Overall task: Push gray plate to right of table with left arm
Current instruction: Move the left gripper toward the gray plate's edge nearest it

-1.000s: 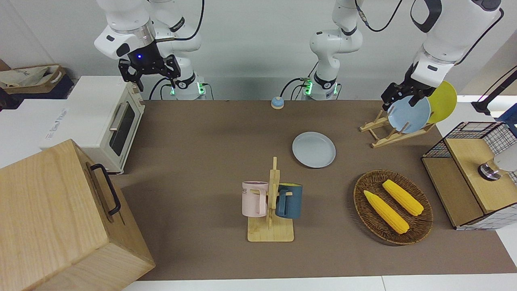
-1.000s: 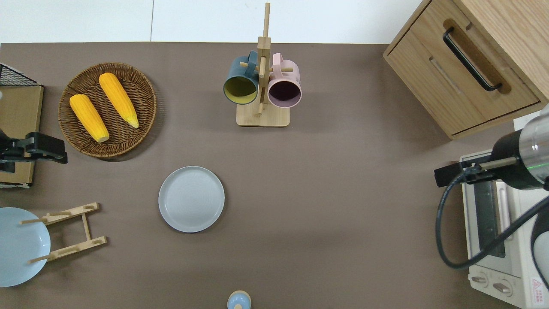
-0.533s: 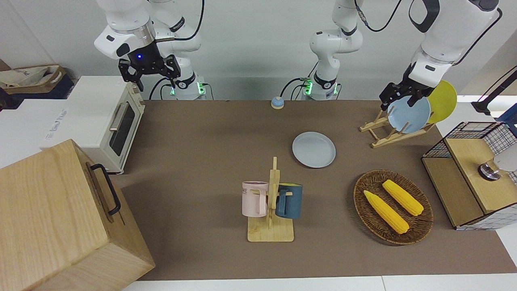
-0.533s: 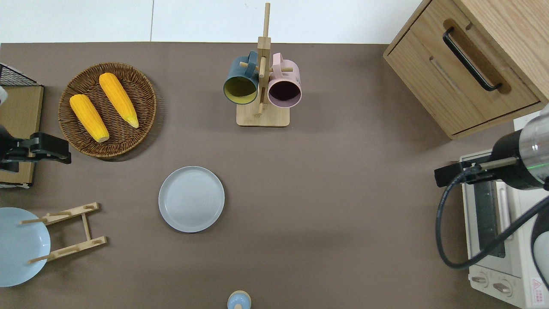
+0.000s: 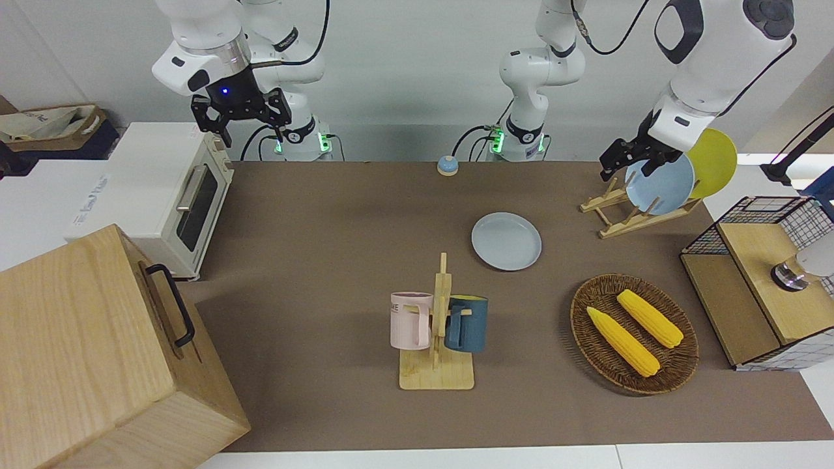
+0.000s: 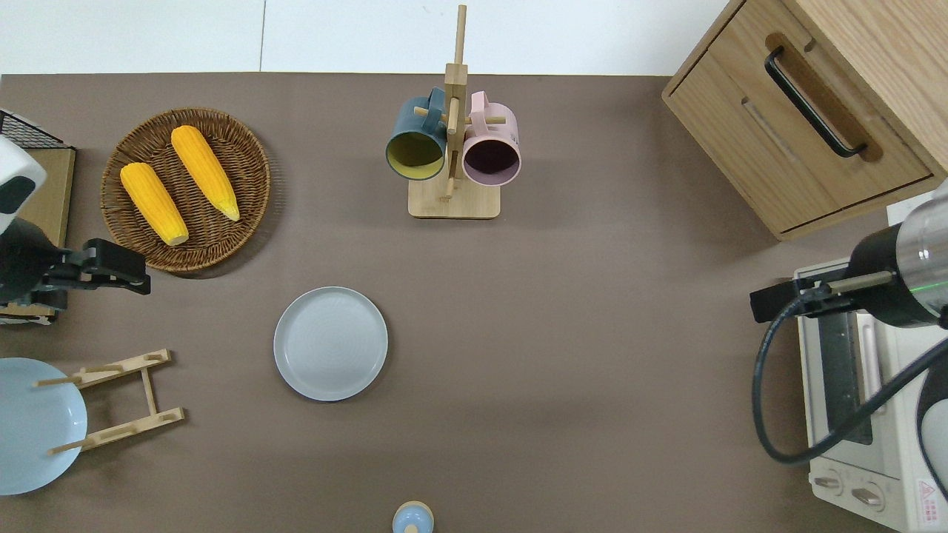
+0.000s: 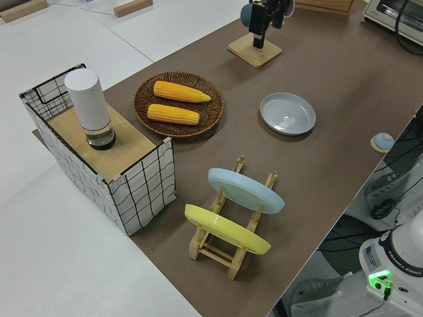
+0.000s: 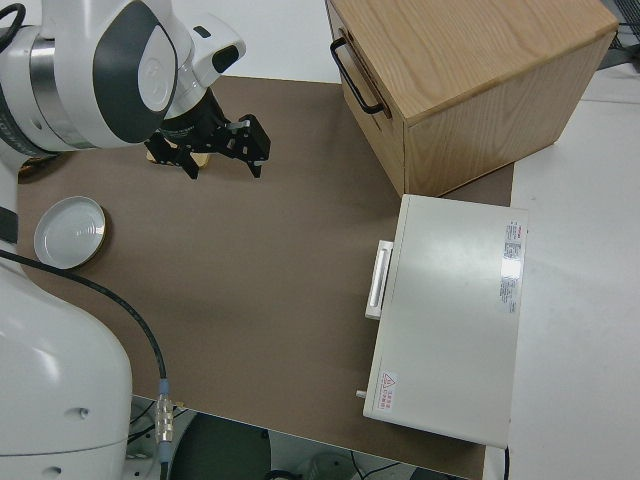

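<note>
The gray plate point(image 5: 506, 241) lies flat on the brown table point(image 5: 326, 260), about midway along it point(image 6: 330, 343). It also shows in the left side view point(image 7: 287, 113) and the right side view point(image 8: 69, 231). My left gripper point(image 5: 624, 170) is open and empty, up in the air. In the overhead view point(image 6: 129, 266) it is over the table between the wicker basket and the plate rack, apart from the gray plate. My right arm is parked, its gripper point(image 5: 246, 127) open and empty point(image 8: 222, 165).
A wooden rack point(image 5: 625, 212) holds a sky-blue plate point(image 5: 661, 185) and a yellow plate point(image 5: 715, 163). A wicker basket point(image 5: 580, 312) holds two corn cobs. A mug rack point(image 5: 438, 371), a wooden cabinet point(image 5: 91, 352), a toaster oven point(image 5: 163, 189), a wire crate point(image 5: 759, 215) and a small bell point(image 5: 447, 165) stand around.
My left gripper has moved only slightly toward the gray plate, still near the plate rack. The gray plate and the right arm have not moved.
</note>
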{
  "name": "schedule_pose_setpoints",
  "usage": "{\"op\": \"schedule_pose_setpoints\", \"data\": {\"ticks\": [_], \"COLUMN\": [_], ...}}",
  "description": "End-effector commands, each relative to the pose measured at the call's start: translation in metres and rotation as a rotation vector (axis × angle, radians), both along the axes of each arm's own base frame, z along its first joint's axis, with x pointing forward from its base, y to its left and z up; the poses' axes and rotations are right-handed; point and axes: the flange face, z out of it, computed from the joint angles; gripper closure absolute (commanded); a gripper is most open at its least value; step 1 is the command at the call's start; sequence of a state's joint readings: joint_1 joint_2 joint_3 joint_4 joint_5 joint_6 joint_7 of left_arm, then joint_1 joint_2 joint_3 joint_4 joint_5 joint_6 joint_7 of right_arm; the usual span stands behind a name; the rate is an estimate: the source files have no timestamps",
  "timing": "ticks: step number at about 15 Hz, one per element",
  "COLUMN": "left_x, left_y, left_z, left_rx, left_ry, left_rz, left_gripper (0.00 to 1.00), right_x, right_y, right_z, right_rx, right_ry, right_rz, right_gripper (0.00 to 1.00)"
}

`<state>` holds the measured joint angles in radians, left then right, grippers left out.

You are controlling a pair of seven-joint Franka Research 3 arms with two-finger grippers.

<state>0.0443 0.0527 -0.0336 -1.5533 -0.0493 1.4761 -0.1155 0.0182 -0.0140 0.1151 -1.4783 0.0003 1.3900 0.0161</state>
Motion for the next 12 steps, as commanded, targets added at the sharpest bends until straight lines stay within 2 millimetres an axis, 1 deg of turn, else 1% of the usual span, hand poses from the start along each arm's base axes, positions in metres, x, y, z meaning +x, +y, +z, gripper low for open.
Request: {"op": "schedule_pose_setpoints", "data": {"ticks": [1,2,3,4,5,7,8,12], "left_x": [-0.022,-0.028,-0.029,-0.03,-0.028,-0.031,-0.035,-0.042], "left_y": [-0.005,-0.008,-0.01,-0.019,-0.025,-0.044,-0.049,-0.059], "left_z": [-0.023,-0.034,-0.044,-0.056,-0.073,-0.095,-0.105,-0.143], "left_rx": [-0.003,0.0,0.003,0.005,0.013,0.025,0.037,0.048], "left_ry": [-0.009,-0.012,-0.009,-0.013,-0.033,-0.057,-0.062,-0.079], "left_rz": [0.009,0.007,0.006,0.006,0.046,0.059,0.052,0.029], "left_gripper": [0.0,0.0,0.0,0.0,0.0,0.0,0.0,0.0], "right_x": [-0.003,-0.003,-0.003,-0.003,-0.003,-0.003,-0.003,-0.003], "right_y": [-0.002,-0.001,-0.002,-0.002,-0.001,-0.001,-0.002,-0.002], "right_z": [0.004,0.004,0.004,0.004,0.004,0.004,0.004,0.004], "right_rx": [0.004,0.004,0.004,0.002,0.004,0.004,0.002,0.004], "right_ry": [0.005,0.005,0.005,0.004,0.005,0.005,0.004,0.005], "right_rz": [-0.017,-0.015,-0.017,-0.017,-0.015,-0.015,-0.017,-0.017], "right_gripper": [0.017,0.017,0.017,0.017,0.017,0.017,0.017,0.017]}}
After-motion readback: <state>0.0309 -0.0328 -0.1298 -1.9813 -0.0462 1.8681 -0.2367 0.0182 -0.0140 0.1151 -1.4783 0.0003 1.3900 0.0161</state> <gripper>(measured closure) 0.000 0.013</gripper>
